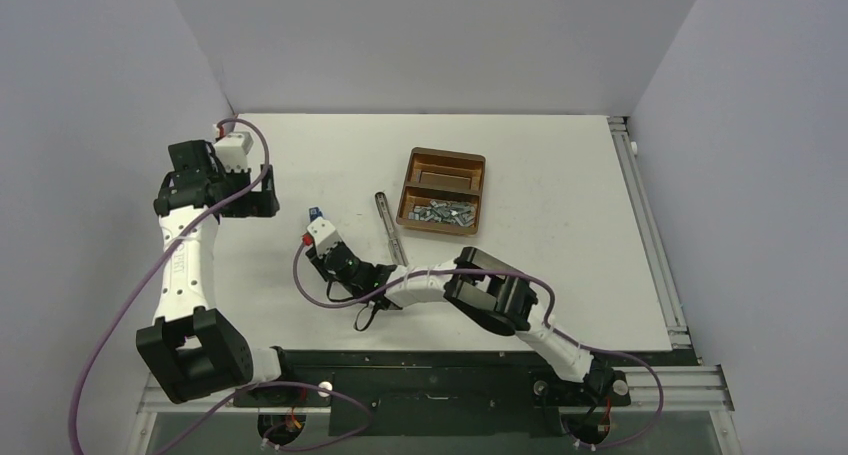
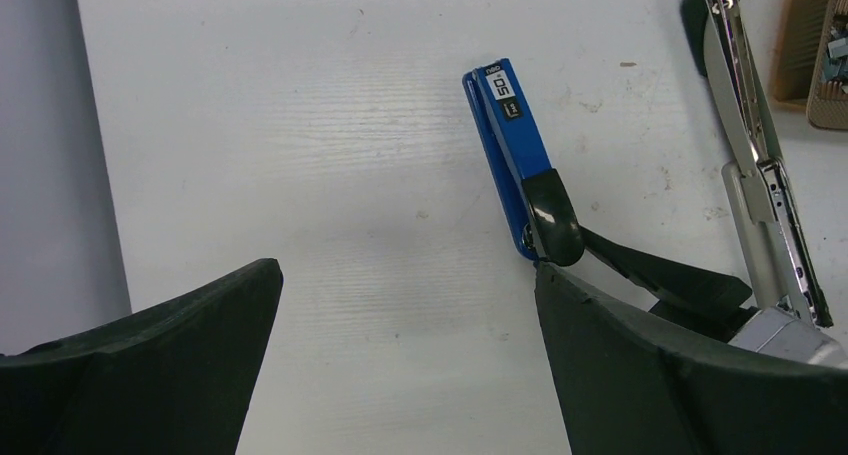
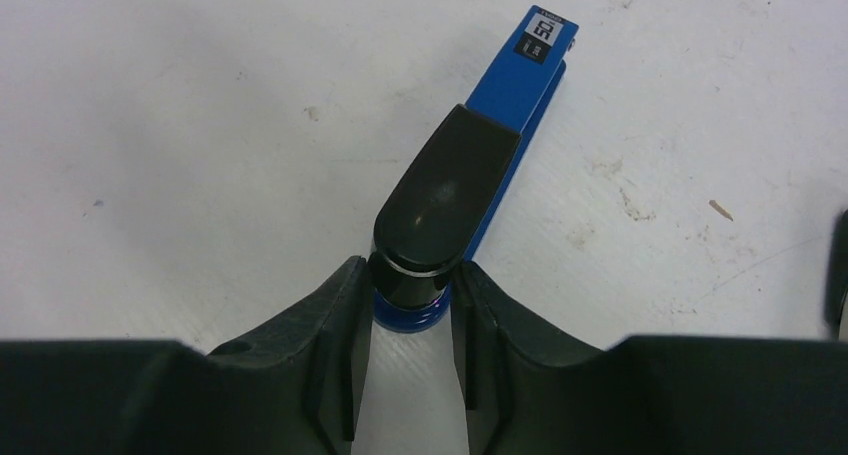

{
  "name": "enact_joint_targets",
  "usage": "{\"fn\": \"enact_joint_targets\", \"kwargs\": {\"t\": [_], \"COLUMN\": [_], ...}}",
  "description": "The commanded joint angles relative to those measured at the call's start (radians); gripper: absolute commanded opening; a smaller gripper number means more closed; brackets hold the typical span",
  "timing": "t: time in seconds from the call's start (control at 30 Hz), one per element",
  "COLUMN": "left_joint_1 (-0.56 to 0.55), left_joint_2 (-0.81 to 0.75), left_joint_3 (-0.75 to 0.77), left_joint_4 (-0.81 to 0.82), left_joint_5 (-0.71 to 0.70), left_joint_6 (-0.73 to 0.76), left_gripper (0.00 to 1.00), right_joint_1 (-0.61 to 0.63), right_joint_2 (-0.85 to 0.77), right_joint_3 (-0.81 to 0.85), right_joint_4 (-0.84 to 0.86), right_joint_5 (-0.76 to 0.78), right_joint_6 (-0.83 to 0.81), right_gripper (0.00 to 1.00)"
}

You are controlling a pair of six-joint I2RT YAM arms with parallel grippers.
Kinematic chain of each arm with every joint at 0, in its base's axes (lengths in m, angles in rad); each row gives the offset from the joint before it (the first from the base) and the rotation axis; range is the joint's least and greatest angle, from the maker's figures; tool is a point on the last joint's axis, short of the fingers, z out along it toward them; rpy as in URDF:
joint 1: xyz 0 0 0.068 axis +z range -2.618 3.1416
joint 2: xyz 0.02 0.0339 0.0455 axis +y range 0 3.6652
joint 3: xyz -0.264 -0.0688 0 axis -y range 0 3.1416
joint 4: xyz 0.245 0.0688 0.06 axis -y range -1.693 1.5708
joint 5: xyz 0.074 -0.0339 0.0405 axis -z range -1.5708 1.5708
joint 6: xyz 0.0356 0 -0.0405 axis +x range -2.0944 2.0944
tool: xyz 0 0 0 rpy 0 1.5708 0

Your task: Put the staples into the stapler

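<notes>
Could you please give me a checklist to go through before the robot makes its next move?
1. Right gripper jaws closed on the stapler at its black end: ok.
2. Stapler swung open, metal rail exposed: no.
3. Staples lying in the tray, near compartment: ok.
4. Left gripper jaws open, holding nothing: ok.
5. Rail free of old staples: cannot tell.

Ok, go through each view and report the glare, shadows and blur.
Top external: even, soft light, hardly any shadow, the staples in the brown tray small but distinct. Left wrist: blue stapler sharp, the long metal object beside it glinting, the left gripper's fingers dark and soft-edged. Right wrist: a dull sheen on the stapler's black cap, small label print unreadable, the right gripper's fingers dark and soft.
</notes>
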Motion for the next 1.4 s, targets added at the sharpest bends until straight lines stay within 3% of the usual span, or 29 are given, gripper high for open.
{"fn": "enact_joint_targets", "kwargs": {"t": [0.0,0.17,0.33,0.57,0.63,0.77,1.0,1.17,1.37], "left_joint_1": [0.005,0.003,0.0,-0.087,-0.157,-0.292,-0.43,-0.521,-0.698], "left_joint_2": [0.0,-0.015,-0.089,-0.275,-0.326,-0.4,-0.377,-0.359,-0.294], "left_joint_3": [-0.011,-0.078,-0.144,-0.246,-0.281,-0.34,-0.368,-0.412,-0.467], "left_joint_4": [-0.028,-0.087,-0.155,-0.266,-0.283,-0.276,-0.283,-0.262,-0.141], "left_joint_5": [0.077,0.133,0.234,0.34,0.31,0.261,0.252,0.273,0.221], "left_joint_6": [0.084,0.233,0.391,0.735,0.808,0.882,1.011,1.227,1.372], "left_gripper": [0.97,1.0,0.96,0.96,0.96,0.96,0.96,0.96,0.98], "right_joint_1": [0.0,0.009,0.03,0.075,0.081,0.088,0.109,0.137,0.166], "right_joint_2": [-0.072,-0.167,-0.279,-0.437,-0.464,-0.512,-0.678,-0.82,-0.89], "right_joint_3": [-0.067,-0.203,-0.377,-0.653,-0.703,-0.778,-0.92,-1.059,-1.133], "right_joint_4": [0.094,0.144,0.195,0.288,0.301,0.332,0.391,0.429,0.411], "right_joint_5": [-0.006,-0.019,-0.042,-0.08,-0.109,-0.131,-0.064,-0.026,0.028], "right_joint_6": [-0.042,-0.052,-0.05,-0.022,-0.005,0.034,0.074,0.108,0.149], "right_gripper": [0.1,0.09,0.09,0.09,0.13,0.32,0.62,0.65,0.63]}}
